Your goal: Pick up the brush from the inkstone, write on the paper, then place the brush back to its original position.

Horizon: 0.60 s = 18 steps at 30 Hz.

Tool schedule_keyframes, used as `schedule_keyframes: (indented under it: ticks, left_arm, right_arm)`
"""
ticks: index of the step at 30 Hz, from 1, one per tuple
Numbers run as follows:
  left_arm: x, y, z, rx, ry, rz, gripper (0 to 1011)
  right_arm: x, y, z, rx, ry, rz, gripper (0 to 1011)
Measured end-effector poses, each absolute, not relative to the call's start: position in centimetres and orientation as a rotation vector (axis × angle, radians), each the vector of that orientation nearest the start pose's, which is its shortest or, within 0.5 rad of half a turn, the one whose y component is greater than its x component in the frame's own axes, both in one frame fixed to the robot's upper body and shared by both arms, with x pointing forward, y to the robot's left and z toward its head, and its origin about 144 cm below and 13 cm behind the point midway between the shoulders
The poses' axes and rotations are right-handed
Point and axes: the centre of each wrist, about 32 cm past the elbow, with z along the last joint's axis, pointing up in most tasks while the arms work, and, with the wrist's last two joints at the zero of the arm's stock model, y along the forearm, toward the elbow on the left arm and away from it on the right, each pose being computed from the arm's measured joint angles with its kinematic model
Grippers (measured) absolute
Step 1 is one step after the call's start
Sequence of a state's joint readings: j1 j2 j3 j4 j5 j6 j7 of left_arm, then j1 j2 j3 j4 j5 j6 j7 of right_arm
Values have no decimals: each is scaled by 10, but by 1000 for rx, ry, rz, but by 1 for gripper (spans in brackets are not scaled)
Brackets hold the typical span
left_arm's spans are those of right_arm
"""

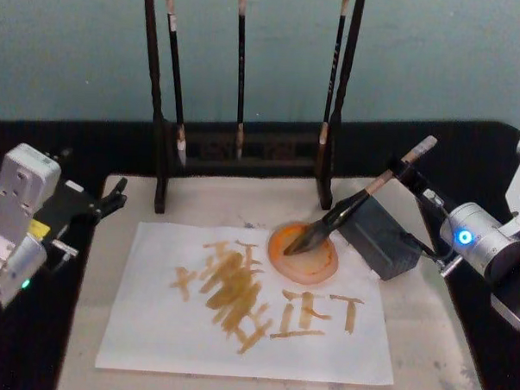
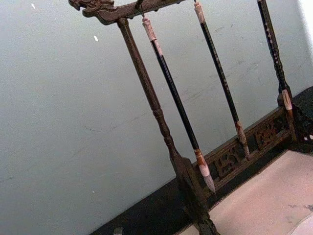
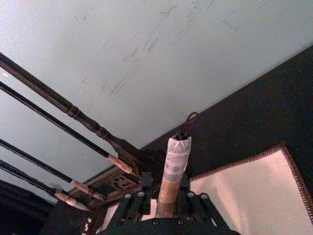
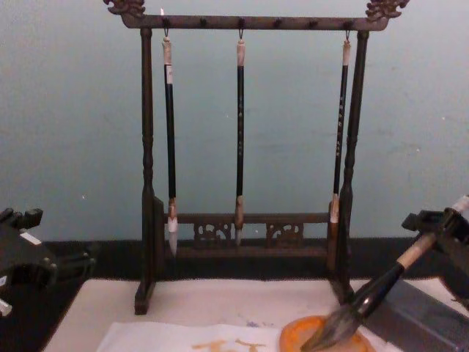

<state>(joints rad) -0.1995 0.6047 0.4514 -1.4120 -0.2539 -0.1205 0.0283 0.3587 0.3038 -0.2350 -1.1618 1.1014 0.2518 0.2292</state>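
Observation:
The brush (image 1: 337,217) leans with its bushy tip in the round orange inkstone (image 1: 326,265), and its pale handle slants up to the right. My right gripper (image 1: 405,171) is closing on the upper handle, seen close in the right wrist view (image 3: 166,196) and at the chest view's right edge (image 4: 440,224). The bristles (image 4: 330,334) press into the inkstone (image 4: 293,339). The white paper (image 1: 151,328) with orange-yellow strokes lies in front of the dish. My left gripper (image 1: 115,202) is parked open at the mat's far left corner.
A dark grey block (image 1: 383,239) sits just right of the inkstone, under the brush handle. A dark wooden rack (image 4: 242,22) with three slim hanging brushes stands behind. A beige felt mat (image 1: 426,340) underlies everything on a black table.

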Motion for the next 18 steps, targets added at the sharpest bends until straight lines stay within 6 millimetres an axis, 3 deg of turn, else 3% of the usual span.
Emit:
schedule_keyframes:
  ticks: [7,18]
  left_arm:
    - [489,310,1140,304,-285,1248,1010]
    - [489,310,1140,304,-285,1248,1010]
  right_arm:
    - [552,-286,1142,358,782,-1128,160]
    - [552,-286,1142,357,782,-1128,160]
